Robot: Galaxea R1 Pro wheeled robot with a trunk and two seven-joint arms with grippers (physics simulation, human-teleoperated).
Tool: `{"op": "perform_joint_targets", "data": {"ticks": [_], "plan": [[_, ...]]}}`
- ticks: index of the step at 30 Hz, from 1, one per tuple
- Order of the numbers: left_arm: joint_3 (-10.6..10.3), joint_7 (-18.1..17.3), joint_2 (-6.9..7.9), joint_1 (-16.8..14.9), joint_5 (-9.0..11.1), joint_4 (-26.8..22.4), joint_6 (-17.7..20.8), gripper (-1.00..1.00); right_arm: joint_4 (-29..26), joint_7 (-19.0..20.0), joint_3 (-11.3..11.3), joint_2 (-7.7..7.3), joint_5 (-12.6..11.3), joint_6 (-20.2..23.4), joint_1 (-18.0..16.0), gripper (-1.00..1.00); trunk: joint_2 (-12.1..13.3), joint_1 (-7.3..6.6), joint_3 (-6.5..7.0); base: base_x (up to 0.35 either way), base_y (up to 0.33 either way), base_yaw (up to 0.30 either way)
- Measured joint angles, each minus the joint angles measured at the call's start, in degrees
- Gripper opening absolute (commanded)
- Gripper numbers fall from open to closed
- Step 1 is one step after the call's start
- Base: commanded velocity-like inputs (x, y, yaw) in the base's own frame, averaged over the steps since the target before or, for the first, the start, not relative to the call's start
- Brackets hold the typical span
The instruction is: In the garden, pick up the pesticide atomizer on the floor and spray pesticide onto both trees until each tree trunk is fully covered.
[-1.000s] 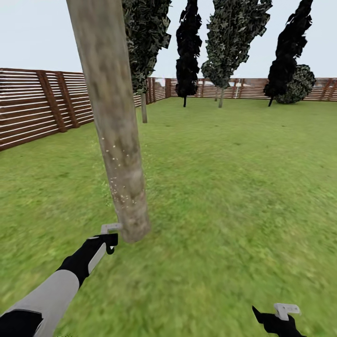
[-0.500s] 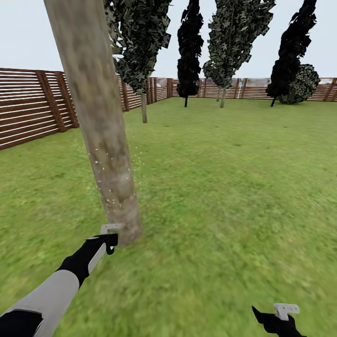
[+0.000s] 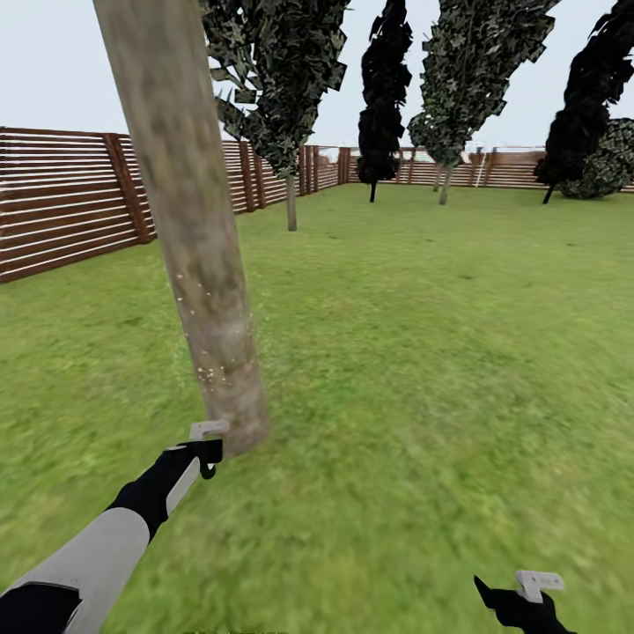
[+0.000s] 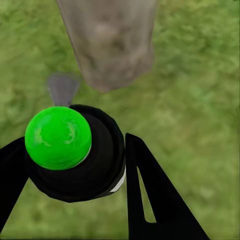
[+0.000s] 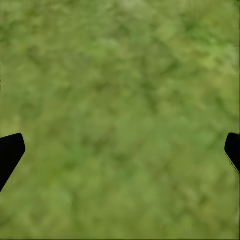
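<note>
A thick mottled grey-beige tree trunk (image 3: 189, 220) leans up from the lawn right in front of me, with pale specks (image 3: 208, 370) scattered over its lower part. My left gripper (image 3: 210, 451) sits just beside the trunk's base. It is shut on the pesticide atomizer (image 4: 75, 150), a dark bottle whose round top looks bright green in the left wrist view. The bottle's grey nozzle (image 4: 62, 87) points toward the trunk (image 4: 110, 40). My right gripper (image 3: 527, 599) hangs low at the right over bare grass, open, with its fingertips (image 5: 10, 150) far apart.
A brown slatted fence (image 3: 62, 207) runs along the left and the back of the lawn. Slim dark trees (image 3: 383, 97) stand far off near the fence, and one with a thin grey trunk (image 3: 291, 202) stands behind the big trunk. Open grass (image 3: 440, 352) lies to the right.
The whole view has swung a little, so the trunk and far trees sit differently in the picture. Both arms keep their places in the view.
</note>
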Motion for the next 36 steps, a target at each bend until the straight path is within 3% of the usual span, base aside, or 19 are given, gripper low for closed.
{"op": "perform_joint_targets", "data": {"ticks": [5, 13, 16, 18, 20, 21, 22, 23, 29, 31, 34, 36], "plan": [[0.0, 0.0, 0.00, 0.0, 0.0, 0.0, 0.0, -1.00, 0.0, 0.0, 0.0, 0.03, 0.0, 0.0, 0.0, 1.00, 0.0, 0.00, 0.00, 0.000, -0.272, 0.225], [-0.2, 0.1, 0.18, -0.3, -0.6, -1.0, 0.3, -1.00, -0.1, 0.0, -0.1, -0.05, 0.0, 0.0, 0.0, 1.00, 0.0, 0.00, 0.00, -0.012, -0.054, 0.007], [-0.1, -0.4, 0.92, -1.9, -1.2, -1.4, 5.5, -1.00, -0.1, 0.0, -0.1, -0.05, 0.0, 0.0, 0.0, 1.00, 0.0, 0.00, 0.01, 0.000, 0.000, 0.000], [-0.2, -1.1, 1.11, -5.7, -1.2, -1.9, 10.3, -1.00, -0.1, 0.0, -0.1, -0.05, 0.0, 0.0, 0.0, 1.00, 0.0, -0.01, 0.01, 0.000, 0.000, 0.000], [-0.1, -3.9, 2.16, -9.4, -1.4, -5.6, 14.4, -1.00, -0.1, 0.0, 0.0, -0.05, 0.0, 0.0, 0.0, 1.00, 0.0, -0.01, 0.01, 0.000, 0.000, 0.000], [0.0, -4.4, 3.65, -12.1, -1.8, -6.5, 16.2, -1.00, 0.0, 0.0, 0.0, -0.05, 0.0, 0.0, 0.0, 1.00, 0.0, 0.00, 0.01, 0.000, 0.000, 0.000], [0.1, -4.6, 6.36, -15.3, -0.9, -6.7, 17.9, -1.00, 0.0, 0.0, 0.0, -0.05, 0.0, 0.0, 0.0, 1.00, 0.0, -0.01, 0.01, -0.052, 0.000, 0.000], [0.0, -4.6, 7.40, -15.7, -1.2, -6.8, 18.3, -1.00, 0.0, 0.0, 0.0, -0.05, 0.0, 0.0, 0.0, 1.00, 0.0, 0.00, 0.00, -0.222, 0.000, 0.000], [-0.1, -4.8, 7.57, -16.0, -0.7, -7.7, 17.9, -1.00, 0.0, 0.0, 0.0, -0.05, 0.0, 0.0, 0.0, 1.00, 0.0, 0.00, 0.00, -0.051, 0.000, 0.000], [-0.1, -8.9, 7.06, -16.2, 0.1, -10.6, 18.2, -1.00, -0.1, 0.0, -0.1, -0.05, 0.0, 0.0, 0.0, 1.00, 0.0, 0.00, 0.01, 0.000, 0.000, 0.000], [-0.4, -14.6, 7.20, -16.0, -0.9, -12.4, 18.5, -1.00, -0.1, 0.0, -0.1, -0.05, 0.0, 0.0, 0.0, 1.00, 0.0, 0.00, 0.00, 0.000, 0.000, 0.000], [-0.8, -15.5, 6.97, -16.1, -1.0, -12.7, 18.4, -1.00, -0.1, 0.0, -0.1, -0.07, 0.0, 0.0, 0.0, 1.00, 0.0, 0.00, 0.00, 0.000, 0.000, -0.003]]}}
